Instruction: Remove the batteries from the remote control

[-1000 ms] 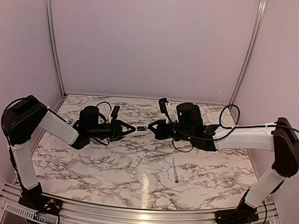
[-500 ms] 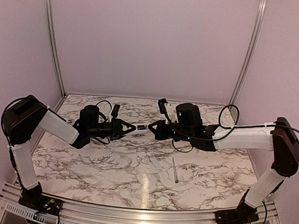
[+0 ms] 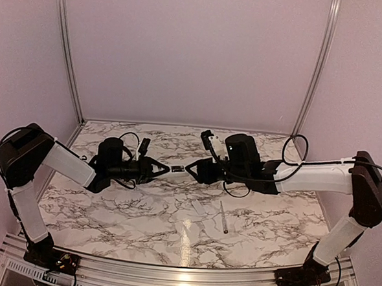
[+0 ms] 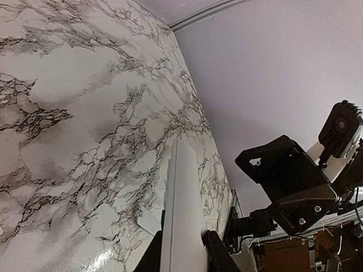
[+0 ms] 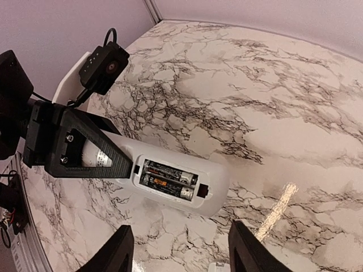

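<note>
The white remote control (image 5: 215, 181) is held off the table, its battery compartment open and facing up. Two dark batteries (image 5: 170, 178) lie side by side inside it. My left gripper (image 4: 184, 262) is shut on the remote's other end, one finger (image 5: 85, 150) crossing the body. In the top view the remote (image 3: 174, 168) sticks out rightwards from the left gripper (image 3: 162, 169). My right gripper (image 5: 184, 255) is open just in front of the remote's free end, with nothing between its fingers. The top view shows the right gripper (image 3: 191, 168) close to the remote's tip.
A small white cover piece (image 4: 148, 220) lies flat on the marble table (image 3: 108, 222) below the remote. It also shows at the right wrist view's bottom edge, cover piece (image 5: 218, 266). A thin grey stick (image 3: 223, 216) lies toward the front right.
My right gripper has gone from shut to open and has drawn back slightly from the remote's end. The left gripper has shifted a little left, still holding the remote.
</note>
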Controlling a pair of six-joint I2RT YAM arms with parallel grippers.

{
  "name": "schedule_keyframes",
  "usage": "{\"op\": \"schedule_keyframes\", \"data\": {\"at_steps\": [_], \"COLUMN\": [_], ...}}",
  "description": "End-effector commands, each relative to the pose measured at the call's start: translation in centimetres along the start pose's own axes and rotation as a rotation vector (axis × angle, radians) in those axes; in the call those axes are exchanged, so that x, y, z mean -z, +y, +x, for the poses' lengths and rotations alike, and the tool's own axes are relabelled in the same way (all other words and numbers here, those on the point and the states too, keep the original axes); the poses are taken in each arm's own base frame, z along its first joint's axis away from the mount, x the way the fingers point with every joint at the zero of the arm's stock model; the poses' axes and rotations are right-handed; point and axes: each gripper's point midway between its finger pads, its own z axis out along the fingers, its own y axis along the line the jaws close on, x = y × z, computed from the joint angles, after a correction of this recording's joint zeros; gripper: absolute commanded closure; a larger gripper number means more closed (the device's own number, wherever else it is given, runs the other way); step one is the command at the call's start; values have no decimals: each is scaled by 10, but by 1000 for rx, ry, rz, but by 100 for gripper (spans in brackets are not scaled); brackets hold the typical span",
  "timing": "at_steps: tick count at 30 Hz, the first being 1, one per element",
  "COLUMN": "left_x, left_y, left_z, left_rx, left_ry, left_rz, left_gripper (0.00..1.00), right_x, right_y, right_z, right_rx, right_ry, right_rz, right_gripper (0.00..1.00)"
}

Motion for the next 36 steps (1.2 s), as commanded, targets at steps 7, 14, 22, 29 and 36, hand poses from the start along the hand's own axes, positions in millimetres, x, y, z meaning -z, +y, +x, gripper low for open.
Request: {"op": "schedule_keyframes", "data": {"at_steps": [7, 14, 22, 29, 36], "left_x": [25, 46, 66, 75, 75], "left_y": [9, 16, 25, 28, 28], "left_z": [23, 37, 51, 56, 56], "left_rx": [-27, -44, -39, -36, -36], "left_ry": [23, 35, 29, 19, 20], "left_rz": [-86, -165, -227, -245, -247], "left_gripper": [100, 100, 100, 100, 100], "right_x": [14, -1, -26, -38, -43], "right_y": [1, -6, -36, -46, -56], "right_z": [28, 76, 117, 134, 142], "right_rx": [124, 229, 234, 237, 247], "right_ry": [97, 248, 369, 414, 444], "right_rz": [23, 116, 232, 255, 299], "right_gripper": [34, 28, 30, 39, 65]}}
